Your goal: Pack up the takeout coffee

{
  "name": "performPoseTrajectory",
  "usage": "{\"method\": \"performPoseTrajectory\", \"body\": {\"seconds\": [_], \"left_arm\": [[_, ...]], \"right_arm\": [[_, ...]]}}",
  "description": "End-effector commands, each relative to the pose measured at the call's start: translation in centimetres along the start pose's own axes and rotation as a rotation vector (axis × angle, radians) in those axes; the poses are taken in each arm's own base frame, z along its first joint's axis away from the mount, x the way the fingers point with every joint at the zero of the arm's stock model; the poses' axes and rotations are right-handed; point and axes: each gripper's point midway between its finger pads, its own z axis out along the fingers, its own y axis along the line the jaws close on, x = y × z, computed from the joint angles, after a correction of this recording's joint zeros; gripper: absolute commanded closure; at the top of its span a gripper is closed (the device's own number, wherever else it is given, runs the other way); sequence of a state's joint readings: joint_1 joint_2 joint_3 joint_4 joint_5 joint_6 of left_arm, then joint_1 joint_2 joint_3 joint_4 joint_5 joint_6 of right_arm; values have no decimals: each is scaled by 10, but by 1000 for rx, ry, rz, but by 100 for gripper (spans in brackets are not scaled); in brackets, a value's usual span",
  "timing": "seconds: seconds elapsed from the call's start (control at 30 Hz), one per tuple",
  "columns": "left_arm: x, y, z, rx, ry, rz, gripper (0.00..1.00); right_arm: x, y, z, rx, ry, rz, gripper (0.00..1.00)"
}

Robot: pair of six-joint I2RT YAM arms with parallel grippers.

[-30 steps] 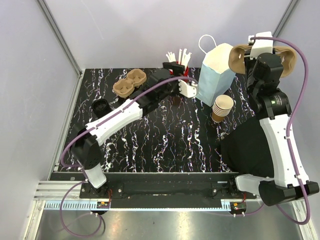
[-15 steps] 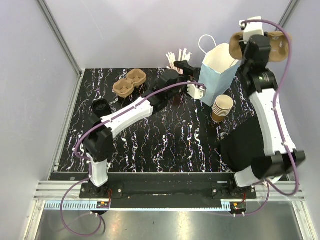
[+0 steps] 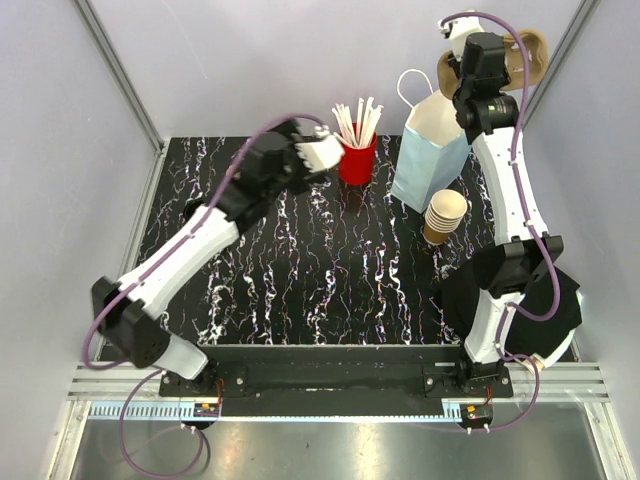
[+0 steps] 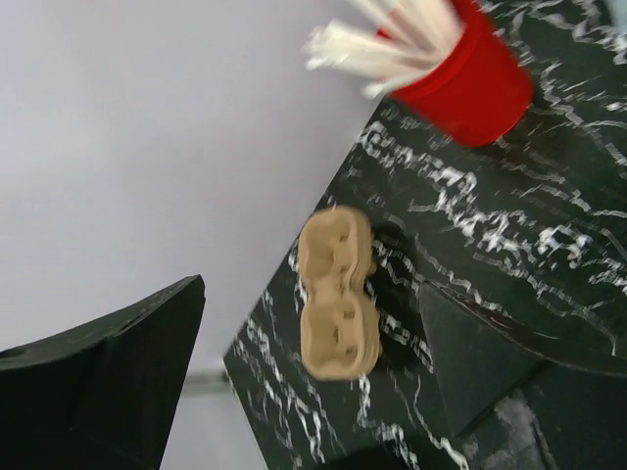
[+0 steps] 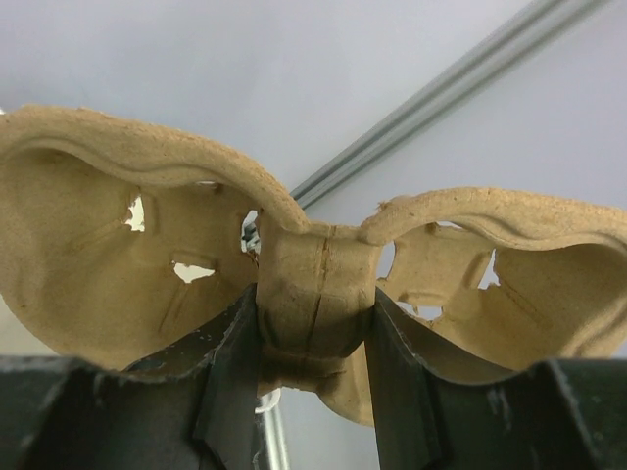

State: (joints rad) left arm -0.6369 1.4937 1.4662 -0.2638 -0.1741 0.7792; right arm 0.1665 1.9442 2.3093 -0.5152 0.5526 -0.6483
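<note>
Right claw (image 5: 313,323) clamped on pulp cup carrier (image 5: 108,225), aloft near blue bag (image 3: 430,150) on counter (image 3: 330,280). Left claw (image 3: 325,152) apart, seemingly empty, near red cup (image 3: 357,162). Takeout coffee cup: in a stack on the counter, beside the blue bag.

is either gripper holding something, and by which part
The right gripper is shut on the pulp cup carrier, pinching its narrow middle bridge between the two cup wells. The left gripper is open and holds nothing.

text: none legible | labels: none | brands: none | numbers: none
</note>
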Motion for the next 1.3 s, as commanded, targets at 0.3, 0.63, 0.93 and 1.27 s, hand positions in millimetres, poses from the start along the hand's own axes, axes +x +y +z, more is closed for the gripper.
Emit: {"method": "performPoseTrajectory", "body": {"seconds": [0.3,0.63,0.93,1.27], "left_arm": [[67,25,-71,-97,69,-299,1],[80,29,-93,-116,87,-356,1],[80,28,-98,-112,84,-370,1],[77,31,-102,-113,78,-383,1]], "right_arm": [[1,57,2,-113,51,-358,57],[25,78,-1,-183,125,-472,57],[49,97,-21,-312,190,-535,57],[51,116,-53,-462,219,-541,57]]}}
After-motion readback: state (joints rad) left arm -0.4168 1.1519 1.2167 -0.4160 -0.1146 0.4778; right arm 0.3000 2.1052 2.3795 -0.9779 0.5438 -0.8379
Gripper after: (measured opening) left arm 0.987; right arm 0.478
